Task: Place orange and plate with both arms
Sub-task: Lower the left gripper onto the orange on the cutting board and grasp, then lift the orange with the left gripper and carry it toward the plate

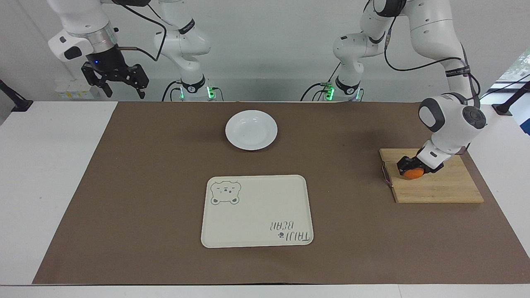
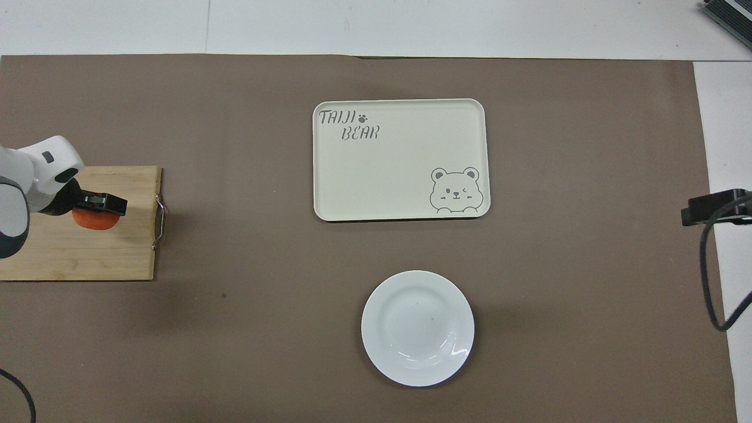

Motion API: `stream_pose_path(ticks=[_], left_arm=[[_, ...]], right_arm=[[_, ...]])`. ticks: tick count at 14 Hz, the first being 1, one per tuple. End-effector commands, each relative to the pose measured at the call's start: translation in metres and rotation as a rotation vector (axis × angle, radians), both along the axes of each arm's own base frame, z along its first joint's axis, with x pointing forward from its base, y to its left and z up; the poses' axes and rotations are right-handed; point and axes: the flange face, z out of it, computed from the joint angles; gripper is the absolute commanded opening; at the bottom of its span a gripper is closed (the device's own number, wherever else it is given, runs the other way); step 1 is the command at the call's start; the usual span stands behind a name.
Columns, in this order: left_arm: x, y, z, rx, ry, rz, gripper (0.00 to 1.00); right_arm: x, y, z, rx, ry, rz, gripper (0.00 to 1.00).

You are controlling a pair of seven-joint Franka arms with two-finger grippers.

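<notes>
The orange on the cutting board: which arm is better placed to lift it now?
Left. The left gripper is already down around the orange on the cutting board. The right gripper waits high, off the brown mat.

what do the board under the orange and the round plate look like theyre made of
The cutting board looks like pale unfinished wood: grain lines and joined strips show. The plate looks like glazed white ceramic, possibly melamine: bright glossy highlights curve along its rim.
</notes>
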Motion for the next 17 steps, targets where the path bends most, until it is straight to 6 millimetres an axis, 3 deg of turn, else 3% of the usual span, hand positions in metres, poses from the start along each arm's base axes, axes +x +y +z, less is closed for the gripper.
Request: stream_pose_path(ticks=[1, 4, 9, 12, 17], left_arm=[[0.009, -0.004, 0.036, -0.017, 0.002, 0.003, 0.00], [0.008, -0.020, 0.075, -0.011, 0.010, 0.028, 0.00], [-0.009, -0.071, 0.159, 0.038, 0.031, 0.145, 0.00], [-0.027, -0.116, 0.184, 0.065, 0.044, 0.177, 0.00], [-0.056, -0.209, 0.193, 0.092, 0.063, 0.204, 0.00]], right_arm=[[-0.007, 0.001, 0.000, 0.002, 0.004, -0.024, 1.00], [-0.007, 0.001, 0.000, 0.002, 0.005, -0.026, 1.00], [-0.007, 0.001, 0.000, 0.002, 0.002, -0.026, 1.00], [-0.007, 0.001, 0.000, 0.002, 0.004, -0.026, 1.00], [-0.007, 0.001, 0.000, 0.002, 0.004, -0.024, 1.00]])
